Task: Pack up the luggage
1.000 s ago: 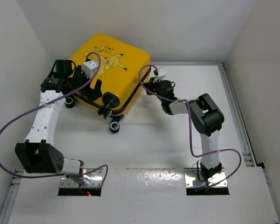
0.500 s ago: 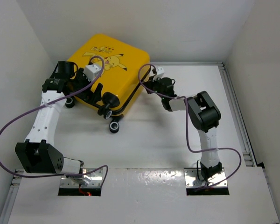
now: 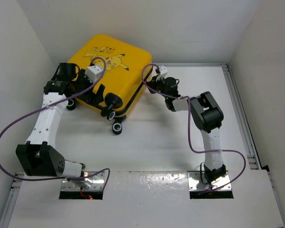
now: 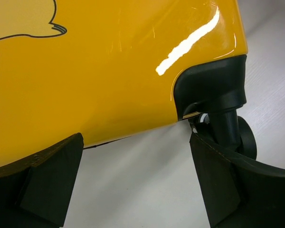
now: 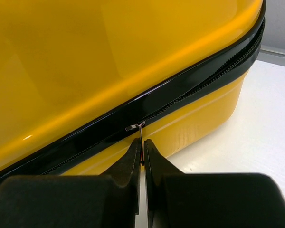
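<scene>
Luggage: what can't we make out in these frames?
Contents of luggage: all views, closed shell hides them.
Zipper's full run: right wrist, frame edges cut it off either side of the zipper pull.
Fingertips of right gripper: top external, too small.
Cartoon print: left wrist, frame edge cuts it off.

Glossy yellow luggage (image 3: 128, 76) lies on the white table (image 3: 152, 142), in its far left corner, black wheels (image 3: 116, 128) facing the near edge.

Bright even light, sharp pictures, white glare on the glossy luggage (image 4: 109, 66).
</scene>
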`<state>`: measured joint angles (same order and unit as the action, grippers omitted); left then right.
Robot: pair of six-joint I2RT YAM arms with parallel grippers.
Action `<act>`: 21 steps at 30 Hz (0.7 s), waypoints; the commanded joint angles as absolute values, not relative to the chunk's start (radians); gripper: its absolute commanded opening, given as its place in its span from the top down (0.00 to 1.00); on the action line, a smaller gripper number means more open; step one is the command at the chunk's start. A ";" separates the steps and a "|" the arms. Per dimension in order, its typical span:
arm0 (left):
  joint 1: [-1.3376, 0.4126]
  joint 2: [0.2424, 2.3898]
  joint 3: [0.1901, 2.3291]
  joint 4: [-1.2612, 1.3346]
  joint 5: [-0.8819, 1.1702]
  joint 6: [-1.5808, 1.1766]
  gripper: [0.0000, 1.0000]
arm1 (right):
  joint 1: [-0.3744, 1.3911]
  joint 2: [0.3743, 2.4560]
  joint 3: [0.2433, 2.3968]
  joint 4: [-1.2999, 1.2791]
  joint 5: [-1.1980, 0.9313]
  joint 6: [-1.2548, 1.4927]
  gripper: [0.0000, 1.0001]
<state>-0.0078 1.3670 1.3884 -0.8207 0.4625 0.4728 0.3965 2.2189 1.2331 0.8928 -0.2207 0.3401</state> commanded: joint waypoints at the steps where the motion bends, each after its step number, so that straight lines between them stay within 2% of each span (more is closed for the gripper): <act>1: -0.008 1.370 1.390 -0.793 0.463 0.462 0.00 | 0.385 2.220 1.299 1.040 -0.225 0.342 0.96; 4: -0.018 1.379 1.390 -0.793 0.477 0.471 0.00 | 0.385 2.221 1.308 1.057 -0.230 0.342 1.00; 17: -0.196 1.316 1.284 -0.815 0.528 0.307 0.00 | 0.397 2.207 1.298 1.077 -0.253 0.336 1.00; 21: -0.250 1.336 1.236 -0.802 0.402 0.220 0.00 | 0.408 2.206 1.289 1.089 -0.259 0.339 1.00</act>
<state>-0.2058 1.3037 1.2842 -0.8150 0.4511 0.3004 0.3885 2.2265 1.2430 0.9264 -0.2398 0.3397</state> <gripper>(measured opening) 0.995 0.003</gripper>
